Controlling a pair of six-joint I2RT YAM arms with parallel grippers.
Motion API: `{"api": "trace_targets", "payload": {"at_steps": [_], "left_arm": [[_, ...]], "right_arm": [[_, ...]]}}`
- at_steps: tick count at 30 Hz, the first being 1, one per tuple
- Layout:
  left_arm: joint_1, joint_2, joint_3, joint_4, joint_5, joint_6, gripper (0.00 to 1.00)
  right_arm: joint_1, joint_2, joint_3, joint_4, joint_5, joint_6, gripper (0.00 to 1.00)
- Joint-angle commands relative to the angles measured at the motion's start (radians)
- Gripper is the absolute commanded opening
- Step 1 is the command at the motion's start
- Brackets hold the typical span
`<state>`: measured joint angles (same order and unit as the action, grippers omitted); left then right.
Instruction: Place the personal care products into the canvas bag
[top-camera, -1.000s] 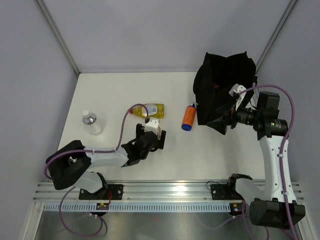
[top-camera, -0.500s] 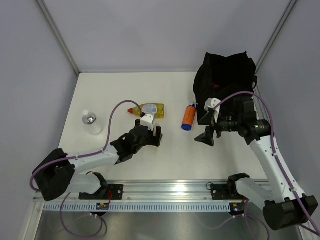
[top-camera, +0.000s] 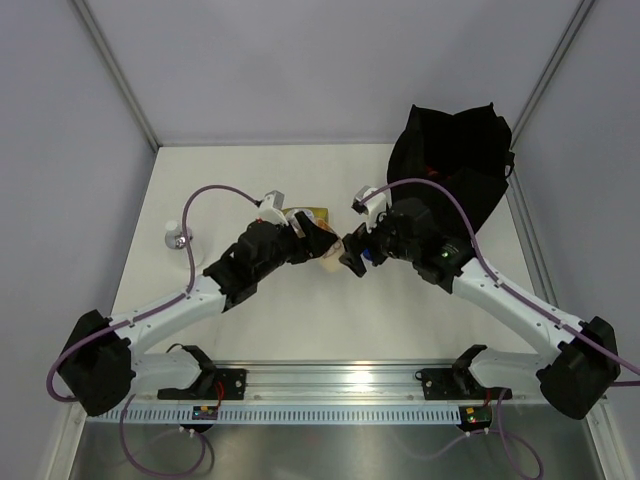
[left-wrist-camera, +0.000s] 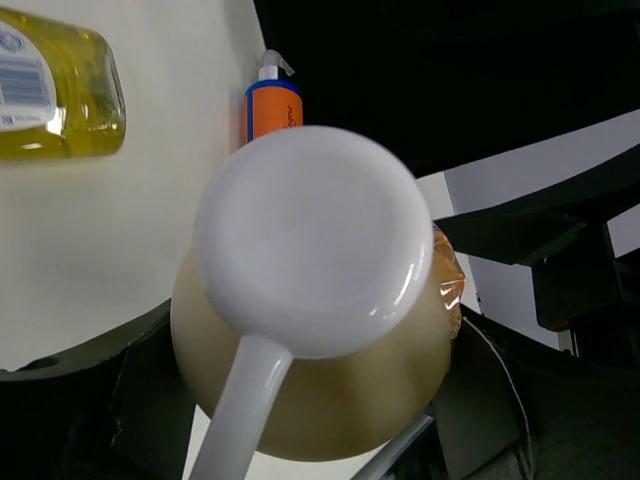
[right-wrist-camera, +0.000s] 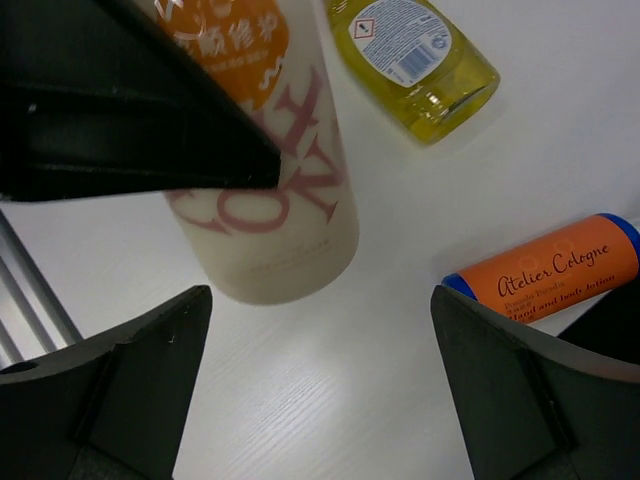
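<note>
My left gripper (top-camera: 316, 248) is shut on the cream bottle (top-camera: 329, 263), which has a white pump top (left-wrist-camera: 305, 235) and pink lettering (right-wrist-camera: 275, 205), and holds it well above the table. My right gripper (top-camera: 351, 257) is open and empty right beside it; its jaws (right-wrist-camera: 325, 400) stand wide apart at the bottle's base. The yellow bottle (top-camera: 311, 214) lies behind the left gripper (right-wrist-camera: 415, 60). The orange bottle with a blue cap (right-wrist-camera: 545, 270) lies under my right arm. A small pale bottle (top-camera: 178, 239) stands at the far left. The black canvas bag (top-camera: 450, 160) stands at the back right.
The white table (top-camera: 250, 320) is bounded by grey walls at the back and sides, and by the arms' base rail (top-camera: 330, 385) in front. The left arm's cable (top-camera: 200, 200) loops over the left half.
My left gripper has moved up over the table's middle with the cream bottle. My right gripper has swung left from the bag's front to beside that bottle.
</note>
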<state>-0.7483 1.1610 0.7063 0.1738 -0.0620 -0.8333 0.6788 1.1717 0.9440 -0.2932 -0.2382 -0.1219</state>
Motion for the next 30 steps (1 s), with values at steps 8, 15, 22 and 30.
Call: {"api": "trace_targets", "payload": {"at_steps": [8,15,22,30], "left_arm": [[0.027,0.035,0.082,0.26,0.157,-0.245,0.0],[0.044,0.04,0.047,0.357,0.2,-0.319,0.0],[0.047,0.045,0.018,0.424,0.222,-0.38,0.0],[0.061,0.063,0.005,0.414,0.258,-0.391,0.5]], "right_arm": [[0.025,0.088,0.087,0.135,-0.037,0.116,1.0],[0.041,0.173,0.07,0.151,-0.047,0.1,1.0],[0.041,0.169,0.076,0.16,-0.078,0.054,0.88],[0.031,0.088,0.084,0.08,-0.22,-0.088,0.12]]}}
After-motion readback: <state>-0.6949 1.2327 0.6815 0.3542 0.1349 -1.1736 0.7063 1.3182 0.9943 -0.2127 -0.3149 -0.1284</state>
